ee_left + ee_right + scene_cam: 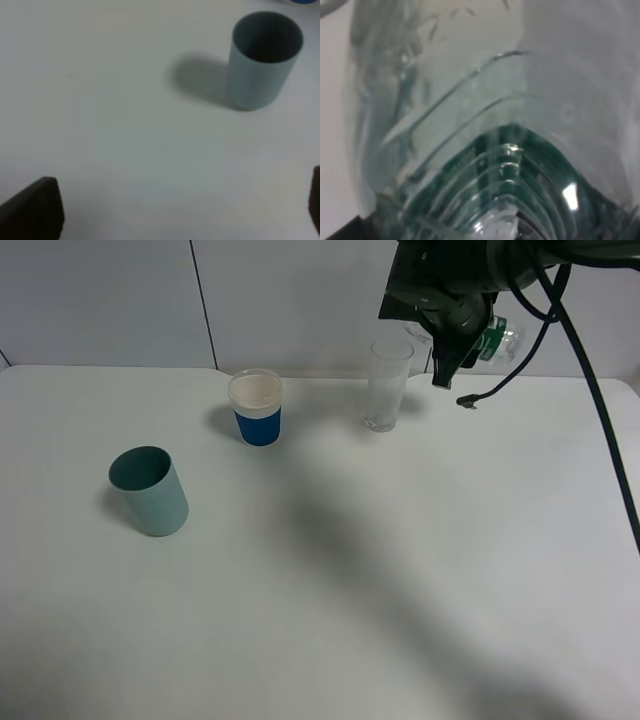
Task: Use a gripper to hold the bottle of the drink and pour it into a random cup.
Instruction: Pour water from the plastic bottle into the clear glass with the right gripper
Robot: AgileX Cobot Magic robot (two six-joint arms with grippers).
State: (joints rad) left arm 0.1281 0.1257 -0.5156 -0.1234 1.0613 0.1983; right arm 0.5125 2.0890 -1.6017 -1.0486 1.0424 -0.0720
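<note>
High at the back right of the exterior view, my right gripper [455,328] is shut on the bottle of the drink [498,340]. The bottle is tipped on its side, green label showing, with its neck end pointing toward the cup [387,385]. That clear tall tumbler stands upright on the table just left of and below the gripper. The right wrist view is filled by the bottle [470,125], its clear ribbed wall and green label close up. In the left wrist view my left gripper [175,210] is open, dark fingertips [35,210] far apart above bare table.
A blue-and-white paper cup [256,407] stands left of the tumbler. A teal plastic cup [150,490] sits at the left, also seen ahead of the left gripper as the teal cup [262,60]. Black cables [590,370] hang from the right arm. The white table [400,590] spreads to the front.
</note>
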